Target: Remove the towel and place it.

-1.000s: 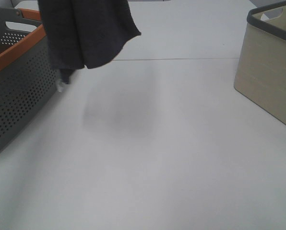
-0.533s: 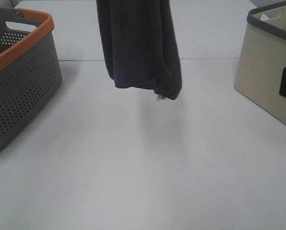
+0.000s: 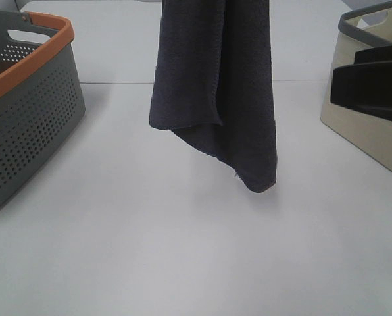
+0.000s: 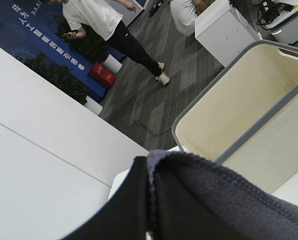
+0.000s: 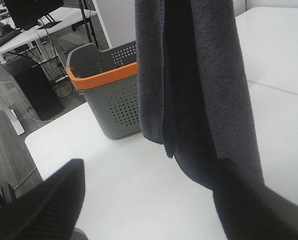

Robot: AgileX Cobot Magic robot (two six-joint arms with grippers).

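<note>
The dark navy towel point(image 3: 216, 92) hangs in folds from above the top edge of the exterior view, over the middle of the white table point(image 3: 183, 250), its lowest corner just above the surface. My left gripper point(image 4: 149, 200) is shut on the towel's top edge point(image 4: 224, 205); it is out of the exterior view. My right gripper point(image 5: 149, 210) is open and empty, its fingers point(image 5: 44, 210) spread wide, facing the hanging towel point(image 5: 199, 85) from the right. It shows as a black shape point(image 3: 370, 85) at the right edge of the exterior view.
A grey perforated basket with an orange rim point(image 3: 25, 112) stands at the left edge of the table, also in the right wrist view point(image 5: 111, 95). A beige basket with a grey rim point(image 3: 373, 138) stands at the right, and looks empty in the left wrist view point(image 4: 239, 110).
The towel has swung right, from beside the grey basket to the table's middle, and hangs lower. My right gripper has come into view in front of the beige basket.
</note>
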